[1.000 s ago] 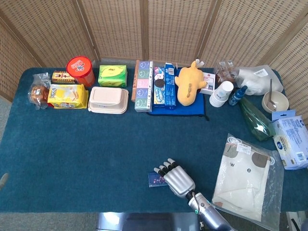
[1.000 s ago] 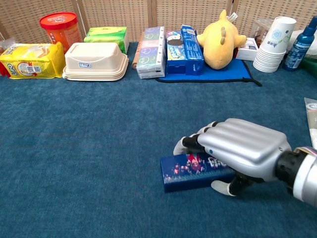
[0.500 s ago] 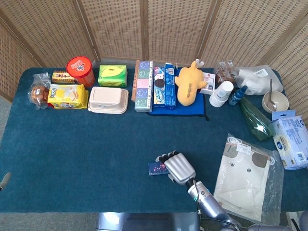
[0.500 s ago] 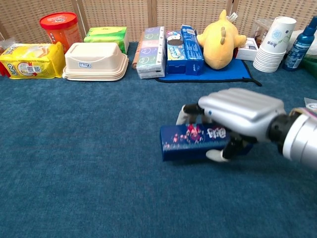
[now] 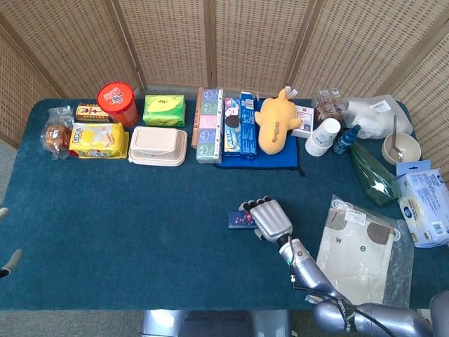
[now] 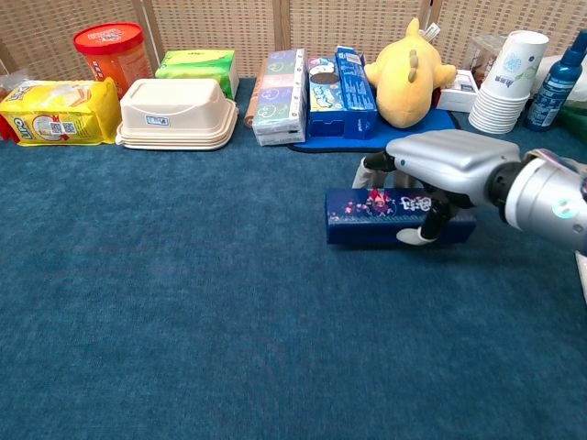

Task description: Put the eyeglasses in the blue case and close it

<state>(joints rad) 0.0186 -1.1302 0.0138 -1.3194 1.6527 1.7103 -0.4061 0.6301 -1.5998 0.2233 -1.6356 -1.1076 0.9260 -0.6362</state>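
While the right hand (image 6: 442, 170) grips the blue case (image 6: 367, 215) from above, the closed case sits out on the blue table (image 6: 183, 312), in front of the yellow plush toy (image 6: 408, 73). Only a bit of the left hand (image 5: 8, 261) peeks in at the table's edge, and I cannot tell how its fingers lie.

letters "w" and "e" on the bagged cloth (image 5: 354, 256), other labels too small to read

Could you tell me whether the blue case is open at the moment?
No, the blue case is closed, held in the right hand, with no glasses showing.
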